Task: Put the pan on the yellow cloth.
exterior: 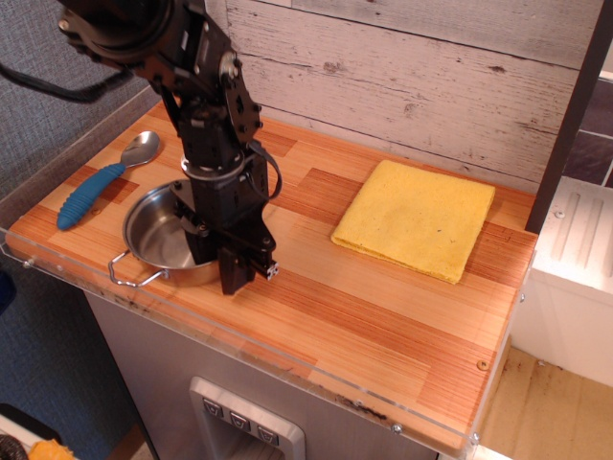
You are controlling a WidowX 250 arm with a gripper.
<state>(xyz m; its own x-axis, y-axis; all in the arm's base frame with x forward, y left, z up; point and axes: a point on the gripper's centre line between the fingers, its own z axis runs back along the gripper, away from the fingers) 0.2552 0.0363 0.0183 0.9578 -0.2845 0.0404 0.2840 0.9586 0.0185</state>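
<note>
We see the pan (165, 236) sitting on the left part of the wooden counter (383, 316), near the front edge, with one wire loop handle sticking out toward the front left. Our gripper (230, 259) reaches down over the pan's right rim; one finger looks to be inside the bowl and the other outside it, set close about the rim, but we cannot tell whether they actually pinch the metal. The yellow cloth (417, 219) lies flat well apart to the right, toward the plank wall (412, 77), with nothing on it. Behind the pan, a blue-handled spoon (101, 182) rests at the counter's left side, its bowl pointing to the back
</note>
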